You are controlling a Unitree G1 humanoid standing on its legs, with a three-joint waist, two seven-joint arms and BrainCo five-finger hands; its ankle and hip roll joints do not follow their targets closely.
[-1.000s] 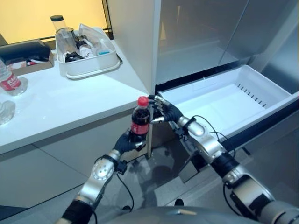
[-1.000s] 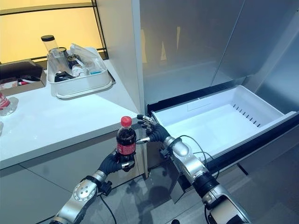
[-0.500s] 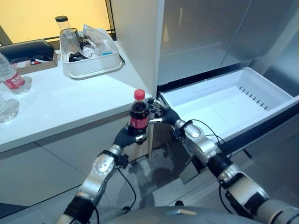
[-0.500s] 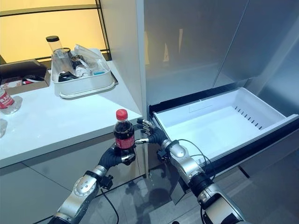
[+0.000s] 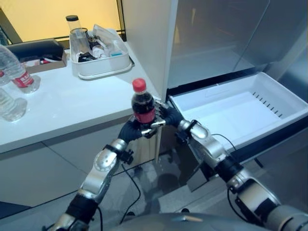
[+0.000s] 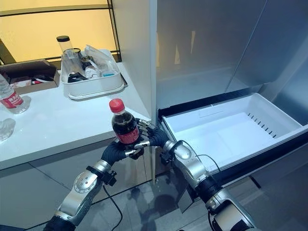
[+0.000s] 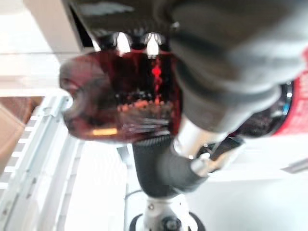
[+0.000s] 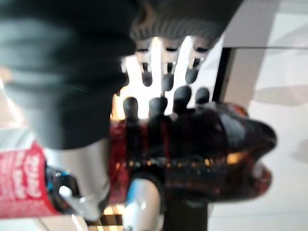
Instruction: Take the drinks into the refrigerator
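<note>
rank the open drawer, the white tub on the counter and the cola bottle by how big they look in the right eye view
1. open drawer
2. white tub
3. cola bottle, though it sits nearer the camera, held in the left hand.

No legible text, numbers or signs. The cola bottle (image 6: 123,126) carries a red label with white print, too blurred to read. The water bottle (image 6: 8,96) on the counter (image 6: 57,120) also has a red label, its print too small to make out.
</note>
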